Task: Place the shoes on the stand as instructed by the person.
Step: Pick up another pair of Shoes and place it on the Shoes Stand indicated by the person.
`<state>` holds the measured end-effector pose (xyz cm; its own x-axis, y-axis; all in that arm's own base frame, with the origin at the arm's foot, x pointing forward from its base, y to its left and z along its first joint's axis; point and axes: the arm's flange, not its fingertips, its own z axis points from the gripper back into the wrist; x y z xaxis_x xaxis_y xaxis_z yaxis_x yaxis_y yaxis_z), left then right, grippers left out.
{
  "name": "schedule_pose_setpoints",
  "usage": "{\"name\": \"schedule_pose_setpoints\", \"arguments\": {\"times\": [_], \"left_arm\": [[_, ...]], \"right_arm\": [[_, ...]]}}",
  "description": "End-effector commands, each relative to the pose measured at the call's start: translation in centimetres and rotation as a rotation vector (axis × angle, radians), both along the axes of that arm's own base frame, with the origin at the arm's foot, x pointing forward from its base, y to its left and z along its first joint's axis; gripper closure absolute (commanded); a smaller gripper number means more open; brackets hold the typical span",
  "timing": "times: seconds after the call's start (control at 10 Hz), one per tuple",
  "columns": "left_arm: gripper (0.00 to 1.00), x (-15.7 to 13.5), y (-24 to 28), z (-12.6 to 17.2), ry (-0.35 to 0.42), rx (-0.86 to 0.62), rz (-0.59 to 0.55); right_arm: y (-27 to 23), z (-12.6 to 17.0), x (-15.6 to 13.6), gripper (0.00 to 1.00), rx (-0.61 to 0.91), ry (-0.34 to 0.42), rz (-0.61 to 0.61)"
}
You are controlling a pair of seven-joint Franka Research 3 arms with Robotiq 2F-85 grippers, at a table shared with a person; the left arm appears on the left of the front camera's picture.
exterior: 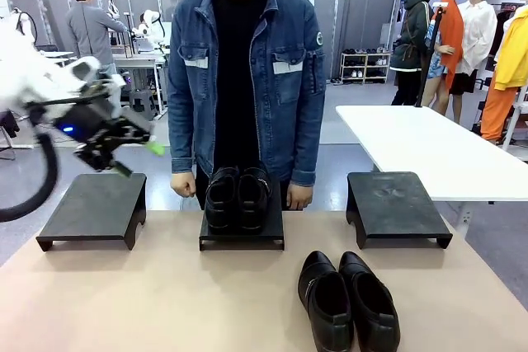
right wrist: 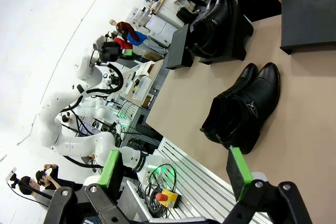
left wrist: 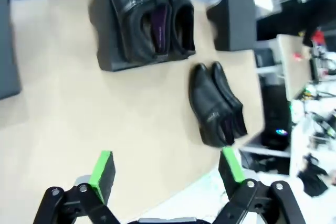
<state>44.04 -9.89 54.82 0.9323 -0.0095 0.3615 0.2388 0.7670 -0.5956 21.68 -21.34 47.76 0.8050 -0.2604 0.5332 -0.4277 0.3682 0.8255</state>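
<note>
glossy black round-toed shoes (exterior: pixel 328 302)

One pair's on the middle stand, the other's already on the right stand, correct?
No: the front view shows the other pair lying on the table, apart from the right stand. One pair is on the middle stand.

White left arm raised at the left side, left claw (exterior: pixel 139 159) angled down and inward, fingers spread wide, empty. The right claw (right wrist: pixel 174 170) is spread wide too, empty.
</note>
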Motion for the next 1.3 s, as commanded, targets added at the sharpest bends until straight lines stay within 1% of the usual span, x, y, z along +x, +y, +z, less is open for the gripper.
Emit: {"name": "schedule_pose_setpoints", "arguments": {"times": [0.0,0.1,0.2,0.4,0.6,0.7,0.8,1.0,1.1,1.2], "left_arm": [[0.0,-1.7,6.8,-1.2,0.024,-0.141,-0.097],[0.0,-3.0,10.8,-2.0,0.011,-0.242,-0.139],[0.0,-4.2,15.1,-3.7,0.009,-0.34,-0.159],[0.0,-6.1,22.2,-7.5,0.034,-0.528,-0.214],[0.0,-7.7,28.1,-11.7,0.061,-0.678,-0.21],[0.0,-8.5,30.2,-13.2,0.047,-0.759,-0.232],[0.0,-8.9,31.5,-14.4,0.046,-0.801,-0.231],[0.0,-8.5,32.1,-15.5,0.054,-0.816,-0.216],[0.0,-7.8,31.9,-15.3,0.03,-0.821,-0.208],[0.0,-10.0,31.7,-16.3,0.069,-0.809,-0.203]], "right_arm": [[-0.2,0.2,0.0,0.0,0.002,-0.024,0.003],[-0.2,0.2,0.0,0.0,0.002,-0.024,0.003],[-0.2,0.2,0.0,0.0,0.002,-0.024,0.003],[-0.2,0.2,0.0,0.0,0.002,-0.024,0.003],[-0.2,0.2,0.0,0.0,0.002,-0.024,0.003],[-0.2,0.2,0.0,0.0,0.002,-0.024,0.003],[-0.2,0.2,0.0,0.0,0.002,-0.024,0.003],[-0.2,0.2,0.0,0.0,0.002,-0.024,0.003],[-0.2,0.2,0.0,0.0,0.002,-0.024,0.003],[-0.2,0.2,0.0,0.0,0.002,-0.024,0.003]]}}
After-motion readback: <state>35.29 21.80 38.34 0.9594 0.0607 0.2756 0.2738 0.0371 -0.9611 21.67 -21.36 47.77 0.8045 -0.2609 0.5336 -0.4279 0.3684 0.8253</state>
